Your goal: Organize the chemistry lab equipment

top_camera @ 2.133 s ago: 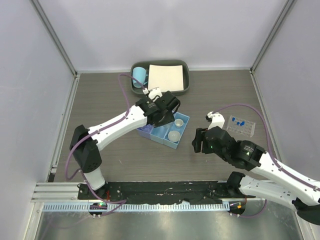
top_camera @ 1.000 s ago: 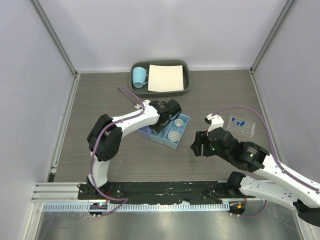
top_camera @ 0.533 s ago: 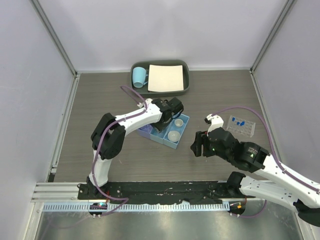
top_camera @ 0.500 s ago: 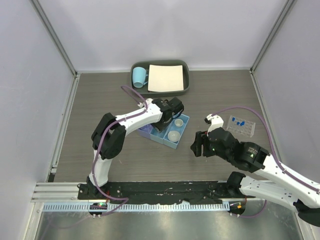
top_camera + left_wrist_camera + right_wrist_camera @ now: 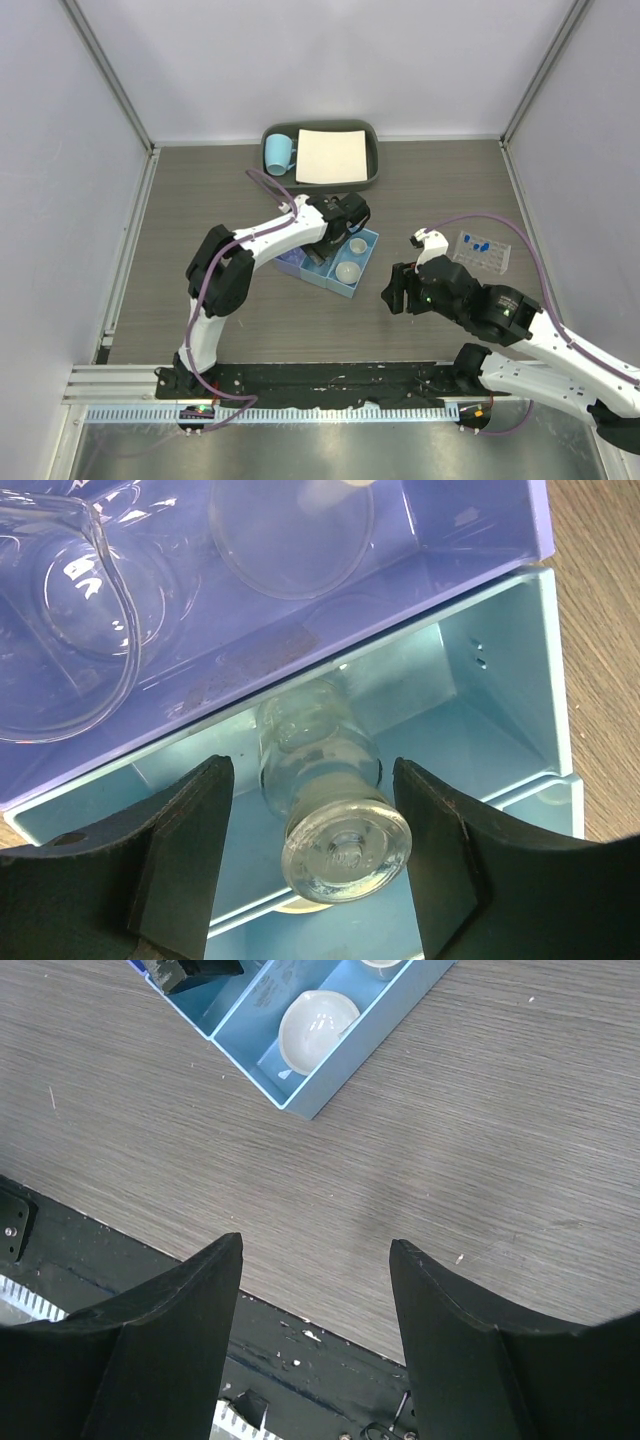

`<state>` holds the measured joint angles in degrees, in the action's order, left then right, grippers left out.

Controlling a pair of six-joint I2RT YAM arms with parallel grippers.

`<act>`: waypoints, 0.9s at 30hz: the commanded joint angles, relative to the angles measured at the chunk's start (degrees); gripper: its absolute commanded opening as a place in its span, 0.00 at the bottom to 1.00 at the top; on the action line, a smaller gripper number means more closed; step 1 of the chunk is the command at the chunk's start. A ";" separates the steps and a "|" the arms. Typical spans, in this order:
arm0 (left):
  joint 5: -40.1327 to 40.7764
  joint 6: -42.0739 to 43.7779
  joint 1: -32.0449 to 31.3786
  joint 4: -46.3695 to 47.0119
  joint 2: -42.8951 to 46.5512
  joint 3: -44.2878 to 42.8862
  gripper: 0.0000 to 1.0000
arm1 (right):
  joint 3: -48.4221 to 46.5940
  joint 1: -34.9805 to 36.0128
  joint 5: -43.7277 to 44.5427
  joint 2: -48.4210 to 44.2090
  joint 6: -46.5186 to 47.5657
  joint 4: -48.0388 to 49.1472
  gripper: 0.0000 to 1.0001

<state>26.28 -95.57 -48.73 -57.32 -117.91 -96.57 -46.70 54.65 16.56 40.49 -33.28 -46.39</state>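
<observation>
Blue three-compartment box [image 5: 500, 670]: stands at the middle of the table [image 5: 200, 200], set on a slant to its edges. Small clear bottle [image 5: 325, 810]: in the box's middle, pale-blue compartment, standing upright with its round stoppered top towards the wrist camera. Left gripper [image 5: 312, 780]: lowered into that compartment, jaws spread on either side of the bottle with nothing gripped; a clear gap shows on one side, and the other finger is just beside the bottle's top. Purple compartment, on the side towards the table's left edge: holds clear glass vessels [image 5: 60, 630]. Two small white round dishes [image 5: 357, 245] [image 5: 347, 271]: both in the box's third compartment, on the side towards the right edge, one behind the other. Clear plastic tube rack [image 5: 482, 255]: near the table's right edge, well apart from the box. A few blue-capped tubes [image 5: 477, 242]: sitting in the rack. Right gripper [image 5: 315, 1245]: hangs over bare table between the box and the near edge, jaws apart, empty. Dark grey tray [image 5: 320, 187]: at the middle of the far edge, carrying a light-blue mug [image 5: 279, 153] on its left and a white sheet [image 5: 332, 155] beside it.
</observation>
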 commanded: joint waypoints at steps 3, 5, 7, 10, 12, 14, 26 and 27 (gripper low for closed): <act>1.49 0.29 -0.58 -2.26 -0.31 -2.83 0.70 | -0.85 0.37 -0.30 -0.85 0.76 1.30 0.66; 2.19 0.73 -0.93 -3.06 -0.31 -4.58 0.70 | -0.85 0.37 -0.12 -0.94 0.67 1.30 0.66; 3.24 1.52 -1.19 -4.72 0.04 -6.86 0.70 | -0.85 0.37 0.05 -0.94 0.58 1.22 0.66; 4.47 3.01 -1.98 -5.96 1.01 -9.15 0.71 | -1.03 0.37 1.37 -0.68 0.23 1.13 0.66; 4.92 4.07 -2.07 -6.31 1.89 -9.94 0.71 | -1.38 0.37 2.60 -0.59 -0.21 1.13 0.66; 5.36 5.56 -2.33 -6.23 3.38 -10.04 0.72 | -1.90 0.37 3.13 -0.24 -0.65 1.21 0.67; 7.91 18.65 -2.60 -3.42 17.26 -6.17 0.89 | -10.69 0.37 7.52 7.84 -0.04 -0.19 0.73; 7.38 22.32 -2.69 -2.80 18.84 -5.65 0.91 | -11.04 0.37 7.79 9.33 0.05 -0.19 0.77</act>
<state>30.76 -81.87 -51.16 -61.32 -105.84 -103.42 -53.49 54.68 21.41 47.44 -33.54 -47.31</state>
